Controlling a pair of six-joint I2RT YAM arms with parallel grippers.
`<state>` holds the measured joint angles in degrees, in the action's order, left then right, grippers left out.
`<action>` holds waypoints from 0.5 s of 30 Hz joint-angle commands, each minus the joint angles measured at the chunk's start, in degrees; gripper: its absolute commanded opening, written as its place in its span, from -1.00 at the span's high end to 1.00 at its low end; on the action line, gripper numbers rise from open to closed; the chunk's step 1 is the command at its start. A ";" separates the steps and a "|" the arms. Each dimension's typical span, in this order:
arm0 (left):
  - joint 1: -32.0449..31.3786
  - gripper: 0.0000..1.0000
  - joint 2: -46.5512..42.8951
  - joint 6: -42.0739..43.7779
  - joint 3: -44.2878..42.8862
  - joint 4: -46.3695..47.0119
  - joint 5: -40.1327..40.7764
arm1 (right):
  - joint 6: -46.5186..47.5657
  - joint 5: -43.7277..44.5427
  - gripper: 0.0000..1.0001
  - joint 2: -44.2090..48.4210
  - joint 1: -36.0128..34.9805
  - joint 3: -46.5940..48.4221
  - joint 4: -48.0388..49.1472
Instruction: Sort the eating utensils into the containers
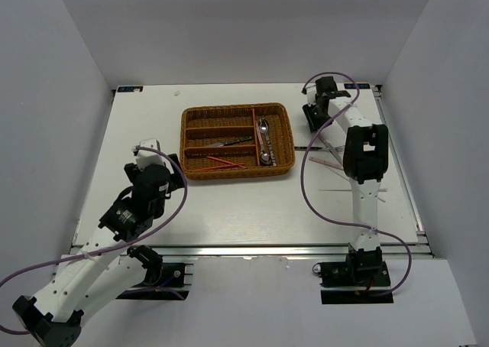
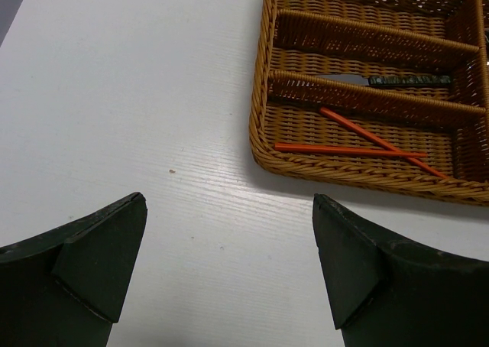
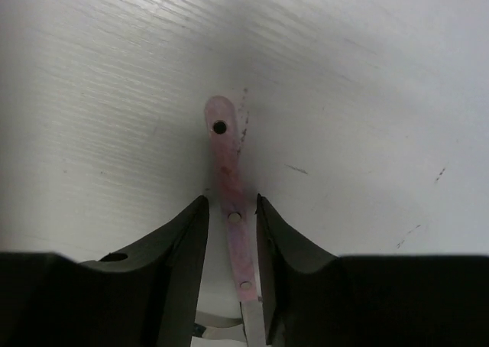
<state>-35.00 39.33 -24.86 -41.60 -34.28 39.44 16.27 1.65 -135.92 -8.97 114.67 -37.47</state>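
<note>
The brown wicker tray (image 1: 237, 172) stands at the table's middle back. Its crosswise slot holds two metal spoons (image 1: 263, 138), the near long slot two red chopsticks (image 1: 224, 162), and the middle slot a dark-handled knife (image 1: 231, 141). My right gripper (image 1: 315, 130) is down on the table right of the tray. In the right wrist view its jaws (image 3: 231, 198) straddle a flat pink utensil handle (image 3: 222, 148), with a thin gap still showing on the left side. My left gripper (image 2: 229, 198) hangs open over bare table, left of the tray (image 2: 261, 133) and its red chopsticks (image 2: 351, 150).
One more pink-handled utensil and a dark-handled fork lie on the table under the right arm, and a thin pale stick (image 1: 338, 190) lies nearer the front. White walls close in the table on three sides. The right arm's purple cable (image 1: 306, 186) loops over the table.
</note>
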 commanded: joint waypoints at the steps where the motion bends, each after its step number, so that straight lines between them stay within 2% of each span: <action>1: -0.15 -0.96 0.39 0.52 0.38 0.80 -0.86 | 1.66 -3.22 0.29 -0.58 1.32 -0.06 -3.22; 8: -0.15 -0.96 0.57 0.60 0.47 0.71 -1.21 | 2.18 1.77 0.91 1.52 1.59 -2.79 -0.41; 10: -0.15 -0.96 0.57 0.60 0.47 0.80 -1.30 | 2.27 3.09 1.00 2.67 1.50 -3.05 0.29; 15: -0.15 -0.96 0.40 0.60 0.38 0.71 -1.21 | 0.87 5.99 1.00 8.73 1.41 -1.21 0.12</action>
<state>-35.00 40.03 -24.62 -41.60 -34.28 38.50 17.54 4.71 -134.21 -7.66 112.62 -37.45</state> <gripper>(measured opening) 0.981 0.176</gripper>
